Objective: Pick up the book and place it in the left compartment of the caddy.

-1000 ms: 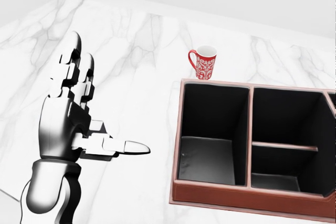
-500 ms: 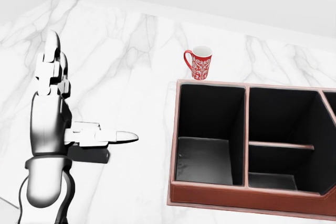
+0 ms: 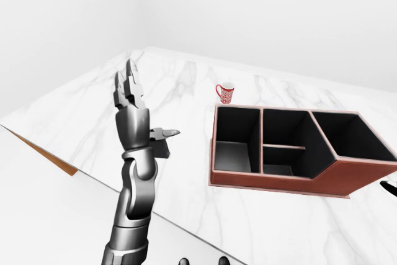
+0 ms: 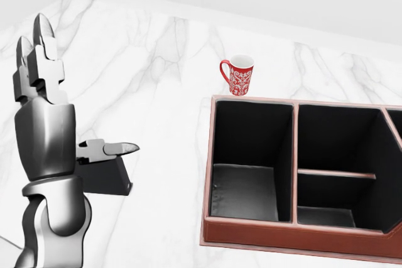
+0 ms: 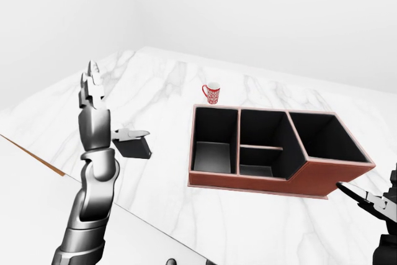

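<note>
1. The white marble counter [image 4: 157,61] fills most of the head view
2. The reddish-brown caddy [image 4: 264,233] sits at that view's right, its black compartments empty; the left compartment [image 4: 248,186] shows a bare floor
3. The left hand [image 4: 44,123] stands upright at the left, fingers close together, thumb pointing right, holding nothing
4. The dark book [image 5: 133,147] stands upright on the counter just behind and below that thumb, well apart from the caddy
5. A red patterned mug [image 4: 239,75] stands just above the caddy's top rim
6. The right hand [image 5: 378,202] barely enters the right-eye view's right edge; I cannot tell its state
</note>
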### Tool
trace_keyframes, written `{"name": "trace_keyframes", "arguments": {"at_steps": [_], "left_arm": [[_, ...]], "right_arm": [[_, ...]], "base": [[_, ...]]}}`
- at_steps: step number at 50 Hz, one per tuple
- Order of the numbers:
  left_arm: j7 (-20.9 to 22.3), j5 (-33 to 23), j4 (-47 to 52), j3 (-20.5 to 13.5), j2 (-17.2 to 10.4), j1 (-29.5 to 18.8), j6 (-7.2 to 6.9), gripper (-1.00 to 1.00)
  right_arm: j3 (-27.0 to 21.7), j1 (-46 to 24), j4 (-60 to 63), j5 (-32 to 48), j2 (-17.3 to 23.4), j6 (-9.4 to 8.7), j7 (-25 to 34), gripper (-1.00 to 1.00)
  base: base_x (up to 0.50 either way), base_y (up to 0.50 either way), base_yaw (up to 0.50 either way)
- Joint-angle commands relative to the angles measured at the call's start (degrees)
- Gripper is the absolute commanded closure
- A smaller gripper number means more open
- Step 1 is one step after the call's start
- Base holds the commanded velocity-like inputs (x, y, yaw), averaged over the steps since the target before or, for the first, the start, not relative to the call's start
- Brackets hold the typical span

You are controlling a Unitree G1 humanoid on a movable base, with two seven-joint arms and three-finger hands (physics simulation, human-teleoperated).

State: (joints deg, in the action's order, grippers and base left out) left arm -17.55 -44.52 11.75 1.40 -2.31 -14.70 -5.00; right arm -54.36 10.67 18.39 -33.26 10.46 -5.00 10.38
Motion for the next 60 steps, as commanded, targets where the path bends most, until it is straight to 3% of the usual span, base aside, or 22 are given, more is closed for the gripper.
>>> {"name": "trace_keyframes", "arguments": {"at_steps": [1, 9, 11, 17, 19, 23, 29, 36, 60], "left_arm": [[-1.3, -15.9, -2.4, 1.1, -1.4, -1.0, 0.00, -1.00], [-1.7, -24.8, -4.0, 1.2, -1.9, -1.0, 0.00, -1.00], [-2.1, -23.0, -5.2, 0.3, -1.9, -1.6, 0.00, -1.00], [-2.2, -29.6, -6.0, 0.4, -3.5, -2.1, 0.00, -1.00], [-0.5, -28.2, -7.6, 0.5, -3.5, -2.3, 0.00, -1.00], [-1.8, -33.2, -8.9, 0.7, -4.1, -2.7, 0.04, -1.00], [-2.6, -37.0, -11.0, 0.8, -4.7, -2.8, 1.48, -1.00], [-4.1, -37.5, -12.3, 0.7, -4.4, -2.2, 2.44, -1.00], [-5.3, -35.5, -15.2, 1.5, -3.5, -1.6, 1.77, -1.00]], "right_arm": [[0.2, -0.1, -0.4, 0.3, -0.1, 0.00, 0.1, -1.00], [0.3, 0.0, -0.1, 0.4, -0.1, 0.00, 0.0, -1.00], [0.4, 0.0, -0.3, 0.7, -0.1, 0.00, -0.1, -1.00], [0.4, -0.1, -0.3, 0.9, -0.2, 0.00, -0.1, -1.00], [0.6, -0.1, -0.5, 1.0, -0.2, 0.00, 0.0, -1.00], [1.0, -0.2, -1.1, 1.7, -0.2, 0.00, -0.1, -1.00], [1.0, -0.1, -1.0, 1.7, -0.1, 0.00, -0.3, -1.00], [0.8, -0.1, -0.6, 1.9, -0.1, 0.00, -0.4, -1.00], [0.8, -0.2, -0.5, 2.5, -0.1, 0.00, -0.2, -1.00]], "base": [[0.00, 0.00, 0.00], [0.00, 0.00, 0.00], [0.00, 0.00, 0.00], [0.00, 0.00, 0.00], [0.00, 0.00, 0.00], [0.00, 0.00, 0.00], [0.00, 0.00, 0.00], [0.00, 0.00, 0.00], [0.00, 0.00, 0.00]]}}
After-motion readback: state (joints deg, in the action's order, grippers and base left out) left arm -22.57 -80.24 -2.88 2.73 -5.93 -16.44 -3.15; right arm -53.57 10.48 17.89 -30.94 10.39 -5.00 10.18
